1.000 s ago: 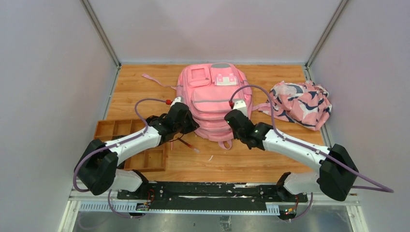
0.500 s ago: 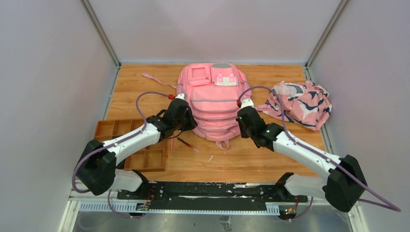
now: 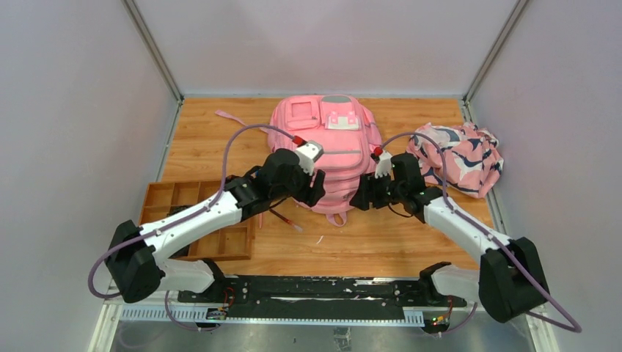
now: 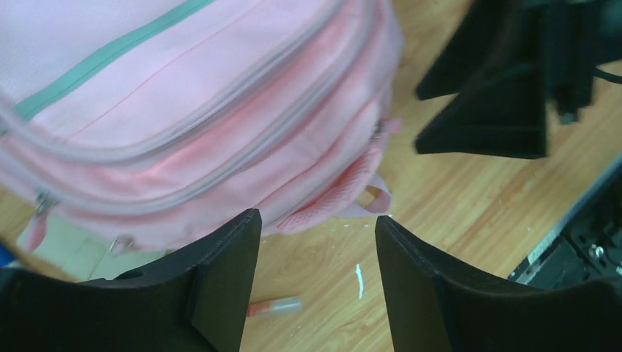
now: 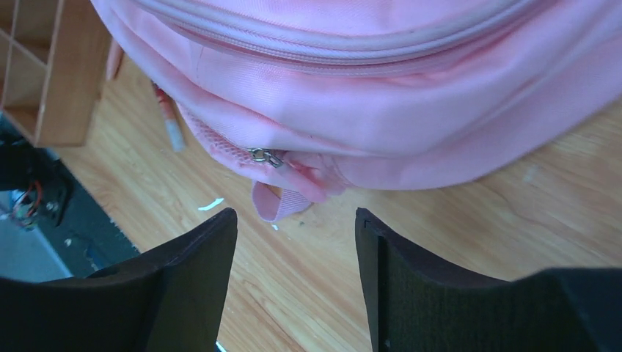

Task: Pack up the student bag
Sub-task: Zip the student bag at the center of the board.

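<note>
1. Overhead view. Light wooden tabletop (image 3: 411, 242) enclosed by plain grey walls. The large pink fabric student bag (image 3: 323, 139) lies flat at the middle of the far half, front pockets upward. A crumpled pink cloth with a navy-and-white pattern (image 3: 458, 158) lies just right of it. A brown wooden compartment tray (image 3: 187, 198) sits at the near left, and a thin red pen (image 3: 286, 218) lies between the tray and the bag. The left gripper (image 3: 314, 192) and right gripper (image 3: 361, 198) flank the bag's near edge, facing each other.
2. Left wrist view. The left gripper (image 4: 315, 220) has its jaws parted and holds nothing. Its black fingers (image 4: 220, 286) frame the near edge of the student bag (image 4: 183, 110), with bare tabletop (image 4: 455, 191) below. The red pen (image 4: 273, 306) lies on the wood between them.
3. Right wrist view. The right gripper (image 5: 295, 216) is likewise spread apart and empty. A small metal zip pull (image 5: 264, 155) and a pink webbing loop (image 5: 279, 202) hang at the edge of the student bag (image 5: 367, 95). The wooden tray (image 5: 51, 81) and the pen (image 5: 169, 117) show at upper left.
</note>
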